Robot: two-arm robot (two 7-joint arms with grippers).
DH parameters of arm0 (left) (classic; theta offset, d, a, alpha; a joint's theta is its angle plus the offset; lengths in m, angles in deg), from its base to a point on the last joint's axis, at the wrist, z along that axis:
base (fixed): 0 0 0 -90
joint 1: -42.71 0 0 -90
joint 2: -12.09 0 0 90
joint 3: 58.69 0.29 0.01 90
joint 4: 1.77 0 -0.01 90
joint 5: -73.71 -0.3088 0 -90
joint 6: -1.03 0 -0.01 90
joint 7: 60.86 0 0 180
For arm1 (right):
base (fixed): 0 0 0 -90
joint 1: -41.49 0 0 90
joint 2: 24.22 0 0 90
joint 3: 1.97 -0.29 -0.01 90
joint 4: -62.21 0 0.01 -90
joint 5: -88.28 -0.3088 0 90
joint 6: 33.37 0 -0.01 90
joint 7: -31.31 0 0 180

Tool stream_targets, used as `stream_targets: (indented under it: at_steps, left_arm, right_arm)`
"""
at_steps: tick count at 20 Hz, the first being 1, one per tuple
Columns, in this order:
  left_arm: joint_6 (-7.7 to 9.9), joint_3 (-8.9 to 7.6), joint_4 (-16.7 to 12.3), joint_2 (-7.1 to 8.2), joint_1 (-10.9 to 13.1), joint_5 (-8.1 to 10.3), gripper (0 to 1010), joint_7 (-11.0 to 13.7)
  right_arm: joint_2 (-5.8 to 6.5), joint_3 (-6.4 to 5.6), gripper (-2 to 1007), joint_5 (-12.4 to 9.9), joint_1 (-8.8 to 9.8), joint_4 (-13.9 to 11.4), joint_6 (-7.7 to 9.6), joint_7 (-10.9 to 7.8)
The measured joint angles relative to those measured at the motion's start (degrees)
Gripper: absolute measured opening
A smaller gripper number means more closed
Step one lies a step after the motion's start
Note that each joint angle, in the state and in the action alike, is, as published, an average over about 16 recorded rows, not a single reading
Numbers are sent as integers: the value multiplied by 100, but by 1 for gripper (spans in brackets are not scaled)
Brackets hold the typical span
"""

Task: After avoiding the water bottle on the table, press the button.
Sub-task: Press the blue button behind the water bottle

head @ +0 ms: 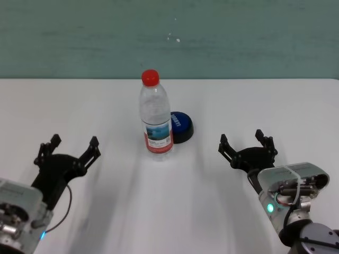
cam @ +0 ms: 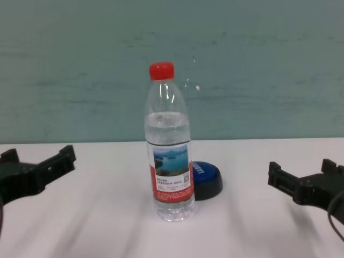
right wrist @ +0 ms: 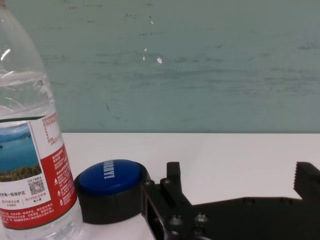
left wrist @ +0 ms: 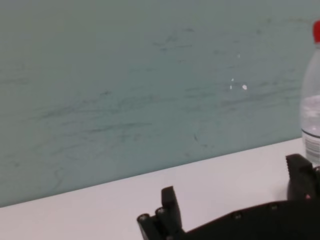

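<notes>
Water bottle (head: pixel 155 117) is seen upright near the middle of the table (head: pixel 254 100), red cap on, label facing the robot. It is also seen in the chest view (cam: pixel 169 150), at the edge of the right wrist view (right wrist: pixel 30 150), and partly in the left wrist view (left wrist: pixel 312 105).

Button (head: pixel 180 126) is seen just behind and to the right of the bottle, close beside it; whether they touch cannot be told. Blue dome up on a black base. In the chest view the button (cam: pixel 207 180) is partly hidden by the bottle. In the right wrist view the button (right wrist: pixel 111 187) is seen next to the bottle's label, with white lettering on top.

Left gripper (head: pixel 74 145) is held well above the near-left part of the table, well apart from the bottle, fingers spread with nothing between them. One of its fingers (cam: pixel 59 161) is seen at the left edge of the chest view; its fingers (left wrist: pixel 169 205) are also seen in its own wrist view.

Right gripper (head: pixel 247 144) is held over the near-right part of the table, to the right of the button and nearer to the robot, apart from it. Fingers spread, nothing held. It is also seen in the chest view (cam: pixel 306 183) and in its own wrist view (right wrist: pixel 240 182).

Button is not touched by either gripper.
</notes>
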Motion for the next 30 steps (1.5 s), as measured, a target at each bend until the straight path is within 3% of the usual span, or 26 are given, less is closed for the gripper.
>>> stream_targets:
  at_steps: [6,12,23,30]
  left_arm:
    - [-79,-96,-291,81,373,-12,1000,236]
    - [-217,-56,-308,231,490,-99,1000,538]
    - [-572,270,149,587,143,-349,1000,1023]
    - [-768,446,372,685,-83,-368,1000,1149]
  right_arm:
    - [0,0,1004,0,0,0,0,0]
    - [0,0,1004,0,0,0,0,0]
    - [0,0,1004,0,0,0,0,0]
    - [0,0,1004,0,0,0,0,0]
